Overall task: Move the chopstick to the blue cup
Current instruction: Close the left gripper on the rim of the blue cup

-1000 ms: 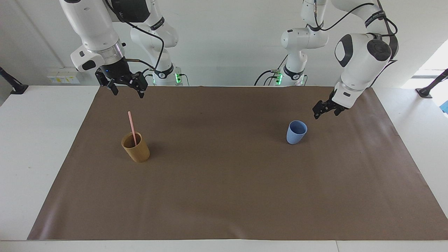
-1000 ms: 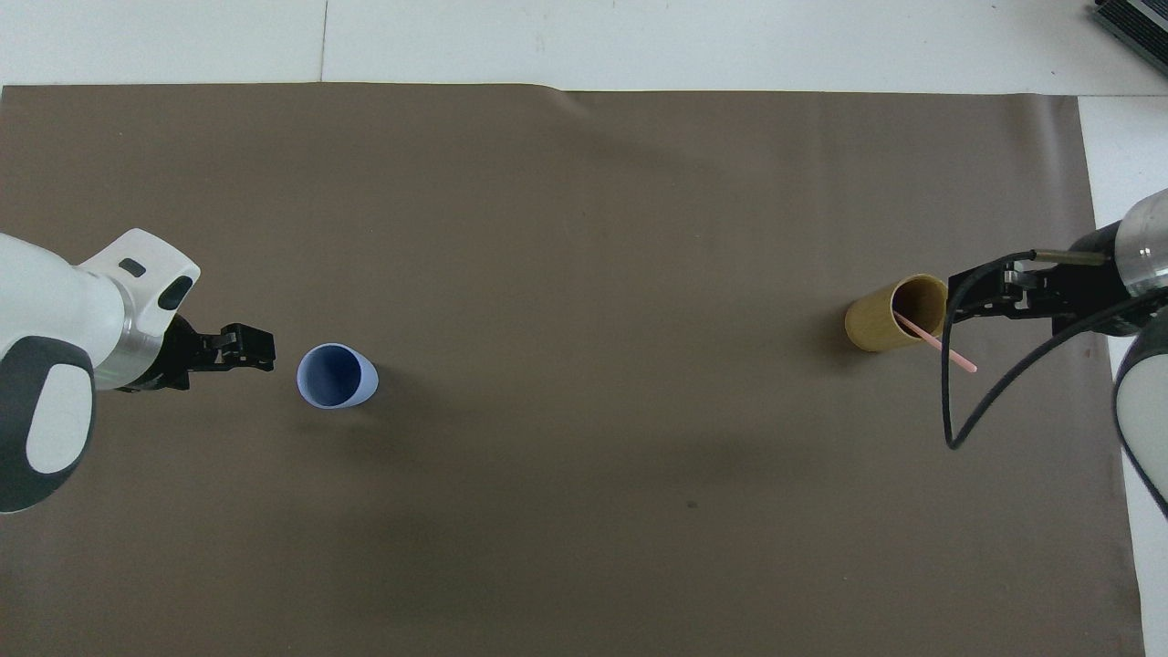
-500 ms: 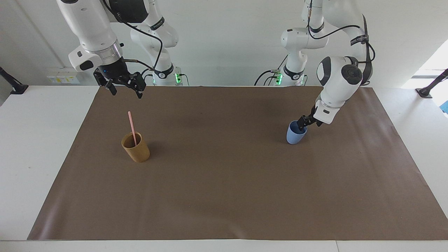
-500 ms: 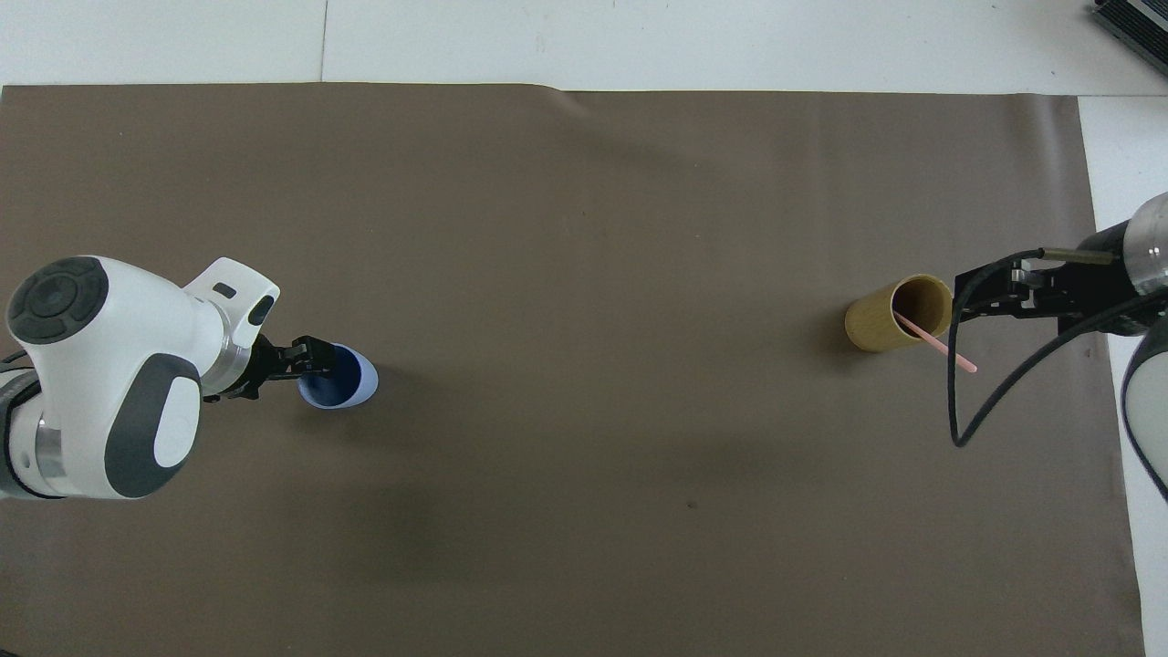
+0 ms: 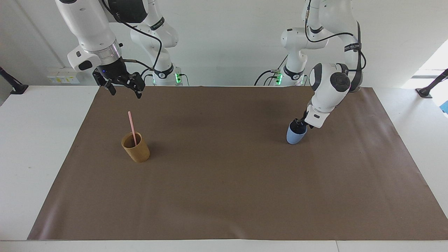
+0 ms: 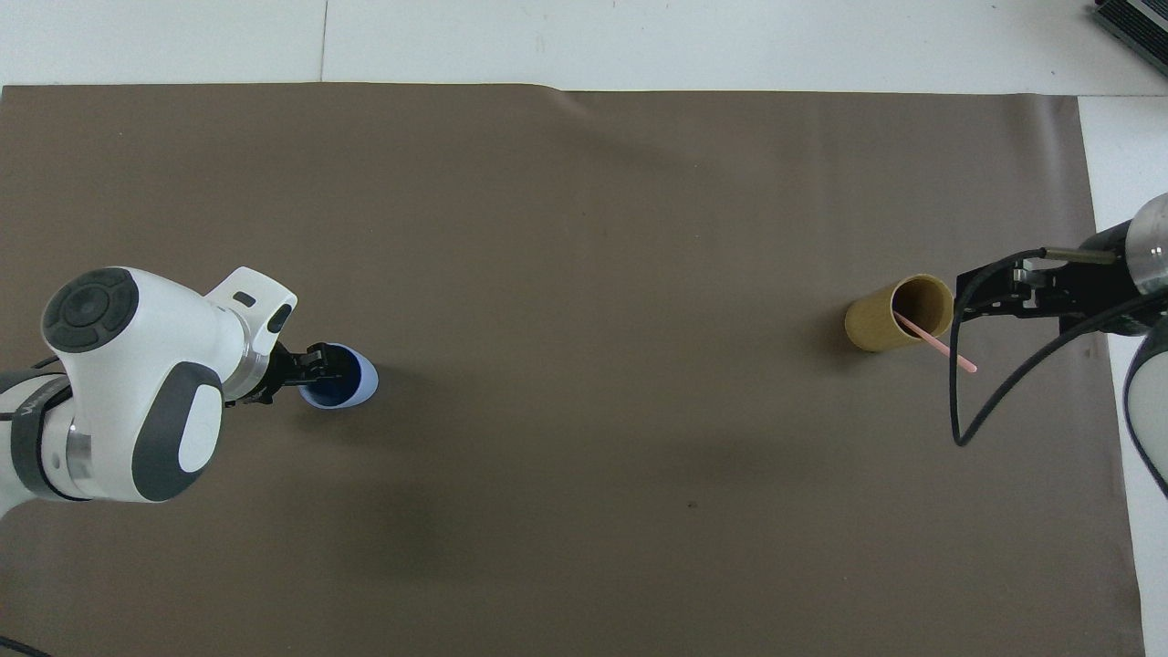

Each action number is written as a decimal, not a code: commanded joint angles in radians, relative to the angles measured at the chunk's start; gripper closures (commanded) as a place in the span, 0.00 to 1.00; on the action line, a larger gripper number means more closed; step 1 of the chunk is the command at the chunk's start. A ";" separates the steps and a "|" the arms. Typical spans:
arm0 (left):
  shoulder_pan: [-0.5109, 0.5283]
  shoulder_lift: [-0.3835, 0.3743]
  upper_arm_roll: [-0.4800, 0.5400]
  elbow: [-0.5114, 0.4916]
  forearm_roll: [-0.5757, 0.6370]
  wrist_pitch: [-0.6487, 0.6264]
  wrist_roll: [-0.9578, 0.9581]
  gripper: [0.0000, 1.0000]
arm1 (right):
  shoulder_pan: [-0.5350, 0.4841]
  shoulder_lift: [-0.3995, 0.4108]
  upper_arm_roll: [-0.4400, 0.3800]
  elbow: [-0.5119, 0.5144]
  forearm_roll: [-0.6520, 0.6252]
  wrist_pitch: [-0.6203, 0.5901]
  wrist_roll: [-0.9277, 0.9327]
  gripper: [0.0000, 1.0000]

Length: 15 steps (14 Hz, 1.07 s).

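the chopstick [image 5: 131, 125] is standing in the tan cup [image 5: 136, 148], leaning against its rim with the top half poking out above it. in the overhead view it sticks out of the cup's mouth, slanting toward the robots and toward the right arm's end of the table. that cup sits upright on the brown mat [image 5: 224, 196] toward the right arm's end.

the blue cup [image 5: 294, 135] is well apart from it, toward the left arm's end of the mat, also upright.

the left gripper [image 5: 298, 124] is down at the blue cup's mouth, arm angled in from the left arm's end. from the facing view the black fingertips are right at the rim, and the overhead view shows at least one finger [image 6: 321, 358] reaching over the opening. looks like the gripper straddles the rim on the side toward the left arm's end, but whether the fingers are actually pinching the wall or just sitting around it with a gap, can't tell from either view. the cup looks like it's sitting flat on the mat.

the right gripper [image 5: 124, 90] hangs up in the air with its fingers clearly apart, nothing between them. in the overhead view it's just beside the tan cup's mouth, on the side toward the right arm's end, above the chopstick's top end. it's not touching the chopstick.
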State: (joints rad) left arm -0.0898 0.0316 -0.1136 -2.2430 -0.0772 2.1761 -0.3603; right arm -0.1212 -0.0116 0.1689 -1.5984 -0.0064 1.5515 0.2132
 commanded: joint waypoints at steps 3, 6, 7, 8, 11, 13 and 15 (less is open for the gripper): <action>-0.021 0.008 0.015 0.037 -0.013 -0.007 -0.003 1.00 | -0.011 -0.027 -0.003 -0.032 0.017 0.019 -0.034 0.00; -0.010 0.013 0.018 0.123 -0.013 -0.105 0.001 1.00 | -0.012 -0.027 -0.003 -0.032 0.017 0.022 -0.044 0.00; -0.008 0.011 0.020 0.144 -0.013 -0.120 -0.002 1.00 | -0.014 -0.027 -0.005 -0.037 0.017 0.033 -0.046 0.00; -0.013 0.007 0.020 0.172 -0.010 -0.146 -0.003 1.00 | -0.026 -0.042 -0.005 -0.069 0.014 0.076 -0.049 0.00; -0.021 0.011 0.017 0.328 0.000 -0.268 -0.067 1.00 | -0.055 -0.122 -0.008 -0.214 0.014 0.199 -0.129 0.00; -0.078 0.042 0.014 0.410 0.013 -0.300 -0.165 1.00 | -0.078 -0.152 -0.008 -0.302 0.013 0.255 -0.167 0.00; -0.149 0.056 0.012 0.442 0.016 -0.289 -0.274 1.00 | -0.104 -0.195 -0.008 -0.430 0.011 0.390 -0.173 0.00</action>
State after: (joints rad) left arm -0.1586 0.0409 -0.1127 -1.8643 -0.0764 1.9069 -0.5301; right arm -0.1990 -0.1256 0.1622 -1.8682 -0.0064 1.8184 0.0764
